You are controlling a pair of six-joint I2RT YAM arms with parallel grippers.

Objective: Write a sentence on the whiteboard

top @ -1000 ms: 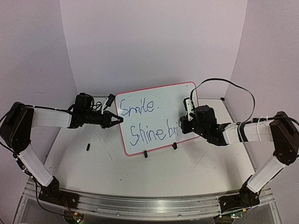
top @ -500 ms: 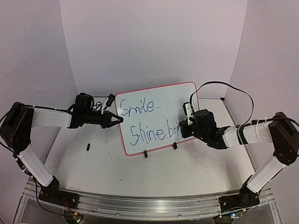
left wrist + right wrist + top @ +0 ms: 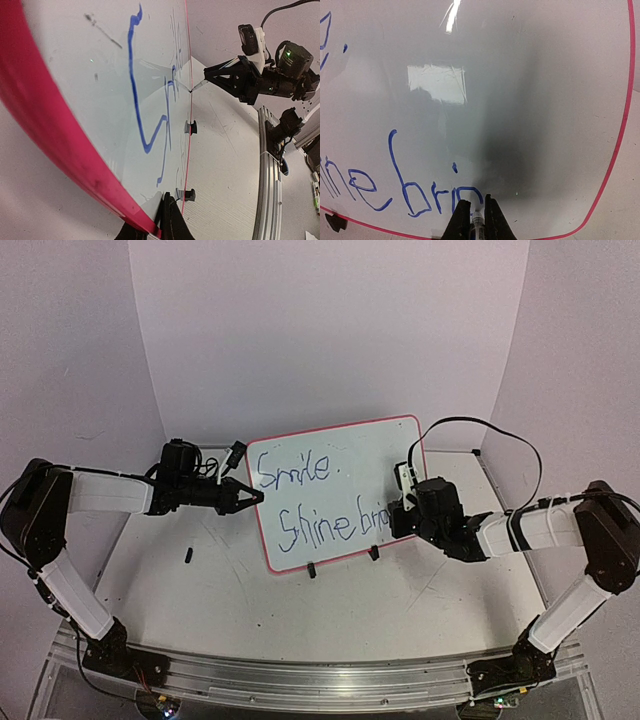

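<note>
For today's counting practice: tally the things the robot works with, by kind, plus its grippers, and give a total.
Whiteboard: 1
Clip feet: 2
Marker: 1
Small black piece: 1
Grippers: 2 (left gripper, right gripper)
Total: 7

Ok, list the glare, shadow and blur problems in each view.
Right wrist view: a bright glare patch on the whiteboard and a dark shadow above the marker. Left wrist view: the near red frame is blurred, writing stretched by the steep angle. Top view: even light, writing readable.
</note>
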